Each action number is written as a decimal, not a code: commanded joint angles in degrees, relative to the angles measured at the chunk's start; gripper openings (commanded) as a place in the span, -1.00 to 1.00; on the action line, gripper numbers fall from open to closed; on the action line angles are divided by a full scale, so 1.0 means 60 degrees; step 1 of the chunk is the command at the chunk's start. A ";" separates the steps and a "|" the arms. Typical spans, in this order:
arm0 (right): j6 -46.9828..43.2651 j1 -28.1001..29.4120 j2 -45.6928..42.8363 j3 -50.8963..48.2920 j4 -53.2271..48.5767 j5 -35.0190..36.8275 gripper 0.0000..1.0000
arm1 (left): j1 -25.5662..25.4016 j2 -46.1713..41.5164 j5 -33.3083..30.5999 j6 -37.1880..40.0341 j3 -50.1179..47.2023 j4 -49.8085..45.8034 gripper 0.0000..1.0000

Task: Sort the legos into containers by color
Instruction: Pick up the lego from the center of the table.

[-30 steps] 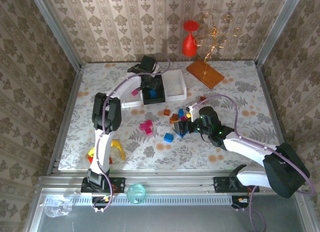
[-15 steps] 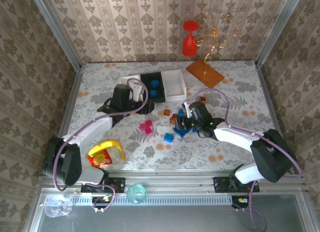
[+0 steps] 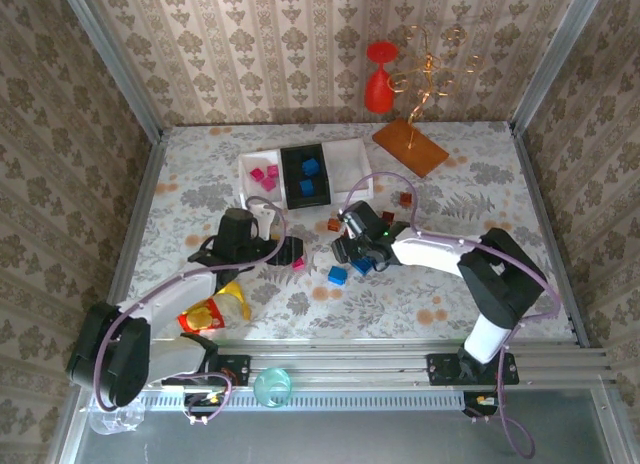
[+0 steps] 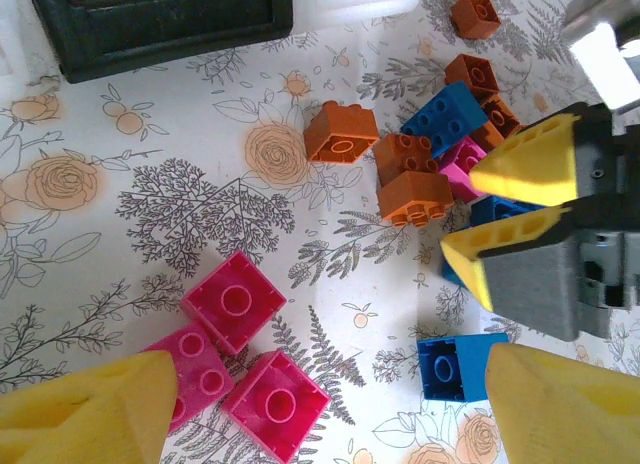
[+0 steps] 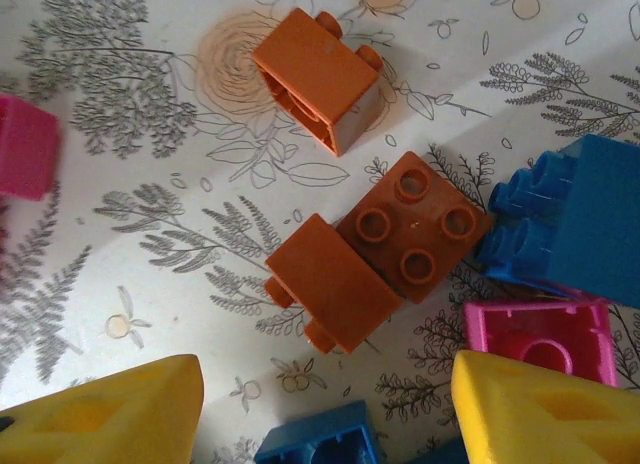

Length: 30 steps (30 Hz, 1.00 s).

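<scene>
From above, we see that the left arm has quit the black tray point(image 3: 292, 189), where blue bricks point(image 3: 309, 169) lie, and swung out over the counter point(image 3: 450, 284). The left end effector point(image 3: 285, 250) now sits just beside the pink bricks point(image 3: 298, 265). The right end effector point(image 3: 353, 248) has come down over the mixed pile. We judge one drop finished and two fresh picks beginning.

On the left wrist camera its fingers stand wide apart and empty, with three pink bricks below, nearer the left finger. We expect these to go to the white tray point(image 3: 247, 170) that already holds pink.

On the right wrist camera the fingers are likewise spread and hold nothing. A brown pair point(image 5: 375, 259) lies just ahead, and a blue brick point(image 5: 320, 444) peeks in between the tips.
</scene>
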 commanded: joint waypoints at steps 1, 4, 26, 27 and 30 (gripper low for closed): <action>0.0525 0.0097 0.0434 0.0506 -0.0298 0.0310 0.30 | -0.0042 -0.0213 -0.0146 -0.0234 -0.0073 0.0384 0.64; 0.0657 0.0160 0.0796 0.0801 -0.0286 0.0369 0.24 | -0.0047 -0.0231 -0.0234 -0.0200 -0.0059 0.0315 0.64; 0.0840 0.0463 0.1389 0.1640 0.0074 0.0705 -0.27 | 0.0033 -0.0650 -0.1031 -0.0289 -0.0395 0.0076 0.64; 0.0784 0.0461 0.1162 0.1622 0.0066 0.0704 -0.28 | 0.0028 -0.0699 -0.0991 -0.0355 -0.0395 0.0181 0.64; 0.0586 0.0429 0.0483 0.1677 0.0075 0.0759 -0.30 | 0.0025 -0.0788 -0.0781 -0.0624 -0.0409 0.0830 0.64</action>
